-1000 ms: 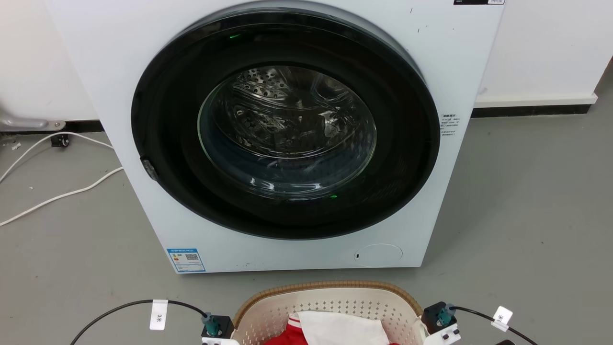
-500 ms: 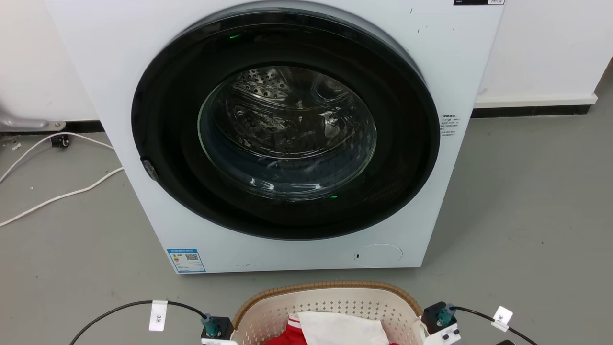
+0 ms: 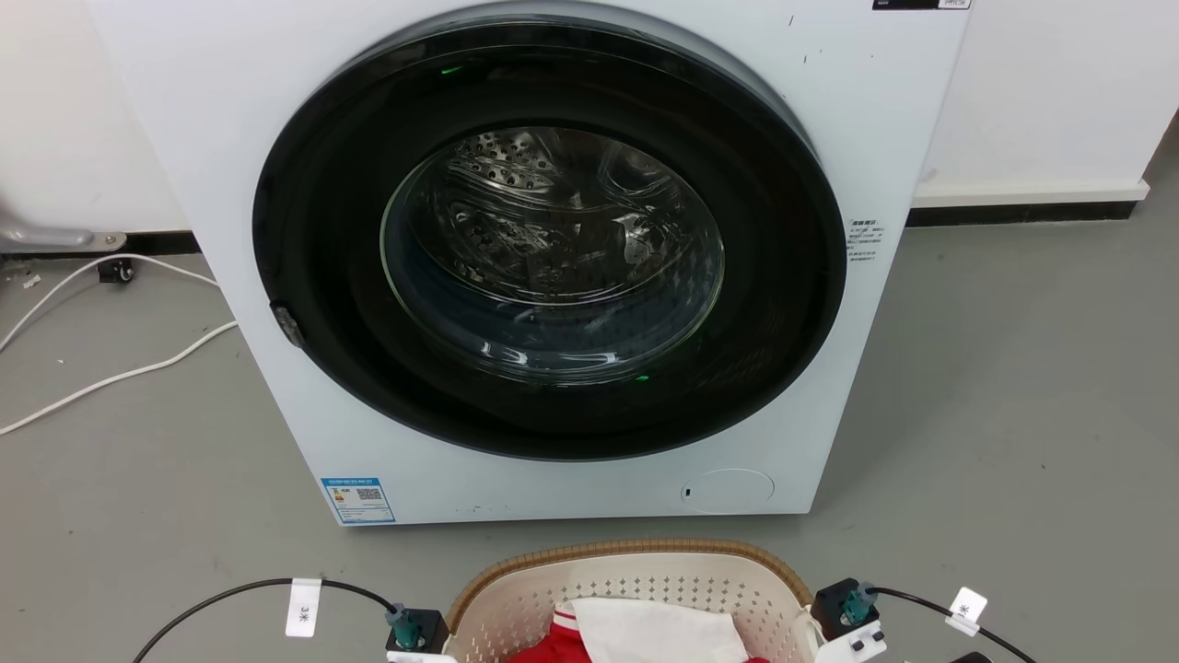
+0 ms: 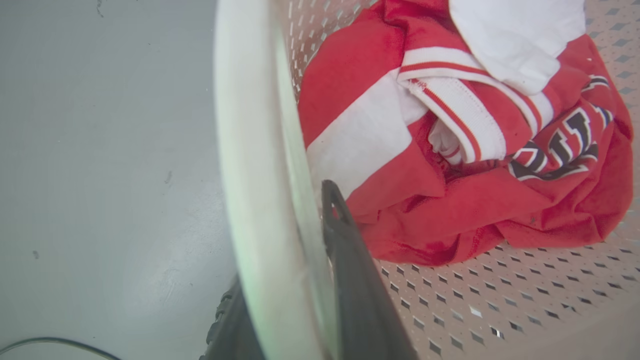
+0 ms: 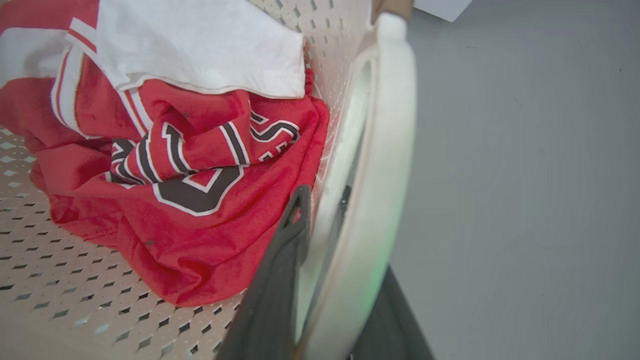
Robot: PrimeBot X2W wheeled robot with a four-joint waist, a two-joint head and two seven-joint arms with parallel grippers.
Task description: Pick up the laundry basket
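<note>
At the far left, a white cable [image 3: 120, 373] trailed loose over the smooth grey floor [image 3: 1013, 414], well apart from the work. Behind stood the washer [image 3: 184, 110], a glossy white box whose round dark door [image 3: 553, 258] of curved glass was shut, with a perforated steel drum showing through it.

The laundry basket [image 3: 645, 587] sat just in front of the washer, at the bottom middle of the head view, between the two arms. The left gripper [image 4: 285, 260] straddled the left handle [image 4: 250, 150], a smooth white plastic loop. One dark finger was inside the perforated cream wall and the other outside, drawn narrow onto the loop. That placement probably served a level, two-sided lift.

Inside lay a crumpled red jersey [image 4: 440, 210] with white stripes and dark lettering, soft and slack, and a white garment [image 4: 515, 35] rested on top of it. The right gripper [image 5: 330, 235] mirrored the hold on the right handle [image 5: 390, 125], its fingers closed narrow on either face. A brown woven-look rim [image 3: 636, 550] curved round the rigid shell. The lift itself looked not yet begun.
</note>
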